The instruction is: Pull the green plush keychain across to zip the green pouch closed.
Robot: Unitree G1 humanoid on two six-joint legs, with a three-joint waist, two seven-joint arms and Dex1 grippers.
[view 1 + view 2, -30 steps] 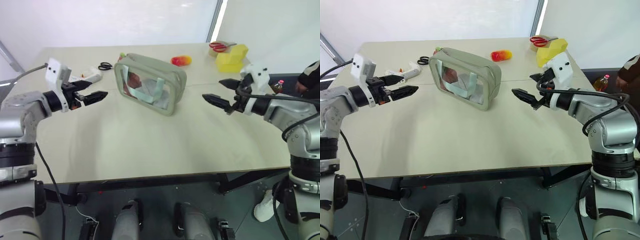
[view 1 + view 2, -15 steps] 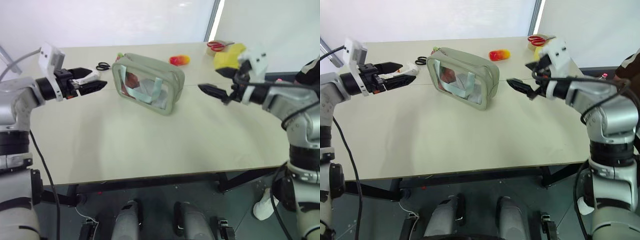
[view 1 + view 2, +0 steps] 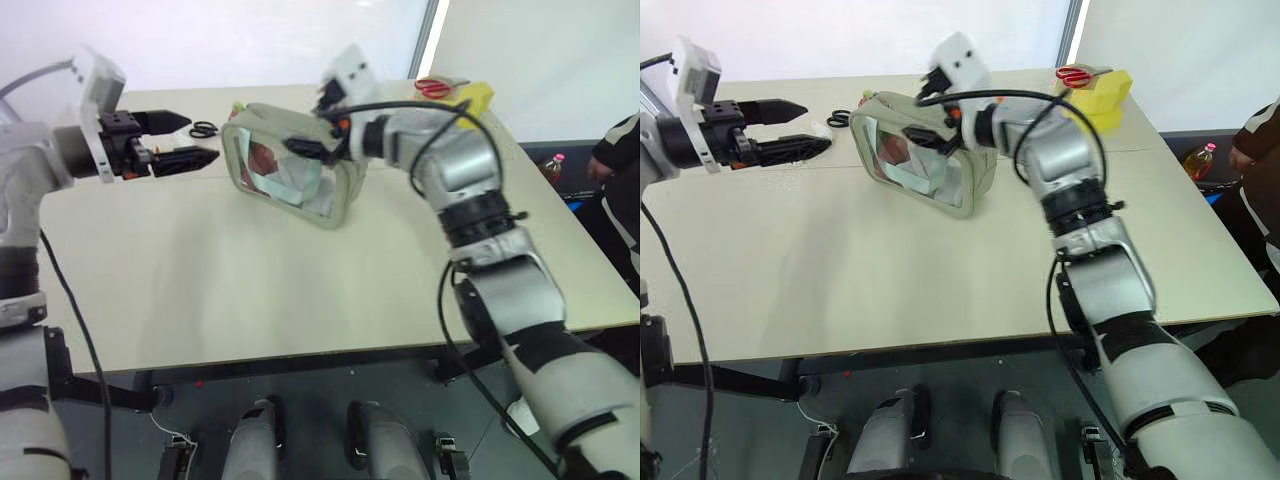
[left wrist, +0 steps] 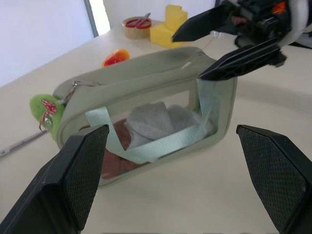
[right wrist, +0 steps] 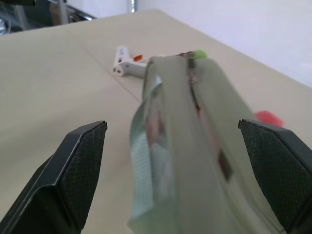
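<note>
We judge the zipping not yet begun: the lime-green fuzzy plush keychain (image 4: pixel 46 110) hangs untouched at the far-left end of the pale sage-green soft pouch (image 3: pixel 300 165), with our left gripper (image 3: pixel 180 140) and right gripper (image 3: pixel 305 140) both spread wide, empty.

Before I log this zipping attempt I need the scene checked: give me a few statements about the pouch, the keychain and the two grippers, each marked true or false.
1. The pale sage-green soft pouch with a clear window stands on the beige table. True.
2. The lime-green fuzzy plush keychain hangs at one end of the pouch's zipper. True.
3. The right gripper is shut on the keychain. False: its fingers are open, at the pouch's other end.
4. The left gripper grips the pouch's mint strap. False: it is open, clear of the pouch.
</note>
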